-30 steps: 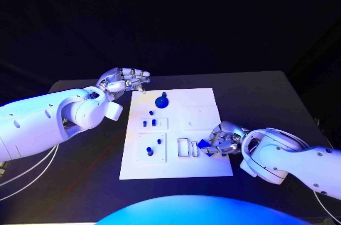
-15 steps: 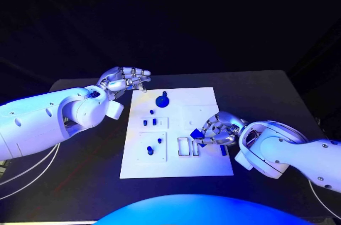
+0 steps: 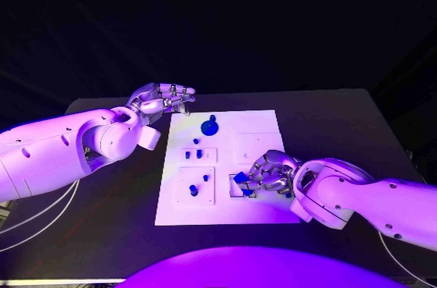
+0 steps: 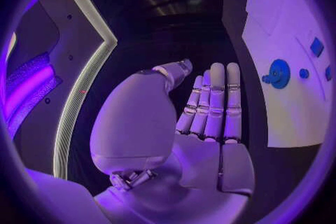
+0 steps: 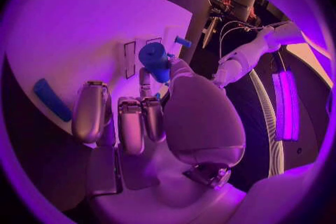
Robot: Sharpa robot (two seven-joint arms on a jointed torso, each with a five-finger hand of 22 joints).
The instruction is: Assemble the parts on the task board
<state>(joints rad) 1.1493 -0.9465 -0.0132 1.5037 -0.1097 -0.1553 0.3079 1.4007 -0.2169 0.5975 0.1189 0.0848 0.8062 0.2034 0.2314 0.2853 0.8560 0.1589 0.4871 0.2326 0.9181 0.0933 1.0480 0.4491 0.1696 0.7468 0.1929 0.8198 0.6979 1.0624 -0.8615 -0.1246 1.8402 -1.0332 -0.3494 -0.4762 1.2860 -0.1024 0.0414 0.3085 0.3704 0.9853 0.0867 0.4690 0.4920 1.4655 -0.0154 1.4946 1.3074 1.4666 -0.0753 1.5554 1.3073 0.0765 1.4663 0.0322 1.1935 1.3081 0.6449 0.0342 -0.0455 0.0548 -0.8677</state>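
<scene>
Right hand (image 3: 267,172) pinching blue cylindrical part (image 5: 155,57)

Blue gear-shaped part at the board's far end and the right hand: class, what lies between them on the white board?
In the head view, an empty raised square plate.

A blue cylindrical plastic part (image 5: 154,59) is held in the silver metal right hand (image 3: 266,175), just above the white flat task board (image 3: 269,213). A blue gear-shaped part (image 4: 279,73) is seen on the board beside the silver left hand (image 3: 164,100). A blue flat bar (image 5: 51,99) lies on the board's white surface beyond the right hand's fingers, and the table (image 3: 364,124) around the board is black.
</scene>
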